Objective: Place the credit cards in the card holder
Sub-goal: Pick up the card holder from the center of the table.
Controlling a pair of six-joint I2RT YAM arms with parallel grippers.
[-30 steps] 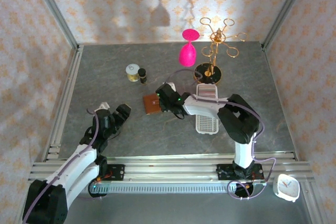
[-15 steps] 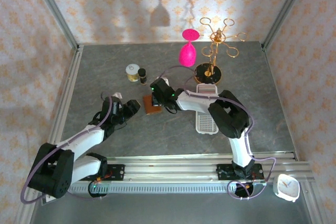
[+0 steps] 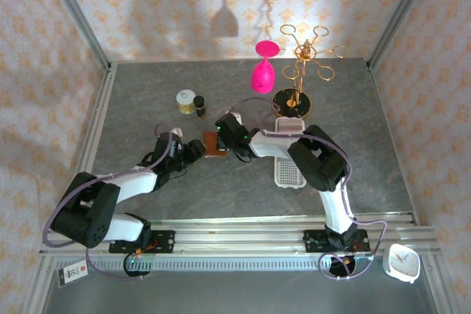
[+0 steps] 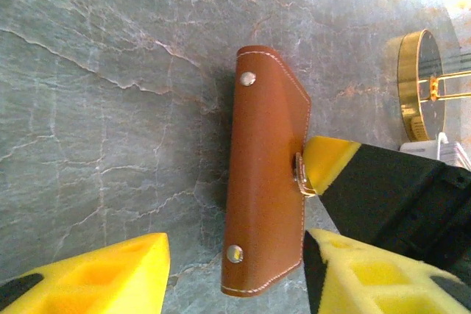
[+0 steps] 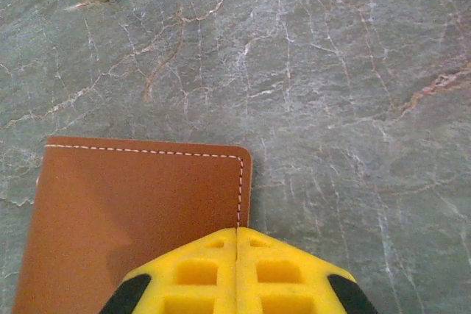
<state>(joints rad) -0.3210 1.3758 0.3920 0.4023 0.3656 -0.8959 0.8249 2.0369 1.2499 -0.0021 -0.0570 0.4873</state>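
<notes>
Yellow pads of my right tool (image 5: 235,244) are pressed together, with no gap along their seam. They sit at one edge of the wallet (image 4: 265,174), right by its snap (image 4: 298,174). I cannot tell whether any leather is caught between them.

My left tool (image 4: 234,255) is spread wide, with one pad on either side of the wallet's near end and neither touching it. A second ago it hung back toward the near left corner of the bench (image 3: 147,108). It has since reached across and now faces the right tool over the wallet. The right tool has only shuffled a little along that edge, and the wallet has barely moved.

The wallet lies flat and folded shut, outer face up, about mid-bench and slightly left of centre. The tray (image 3: 291,174) lies to its right under my right arm. The pale flat things at the tray's far end may be the cards (image 3: 289,127), though they are too small to be sure.

I judge that no card has gone in yet. Bringing the second tool over looks like preparation for opening the wallet, with one tool steadying it while the other lifts the flap. If the wallet is held at one edge only, it may slide on the smooth stone.
</notes>
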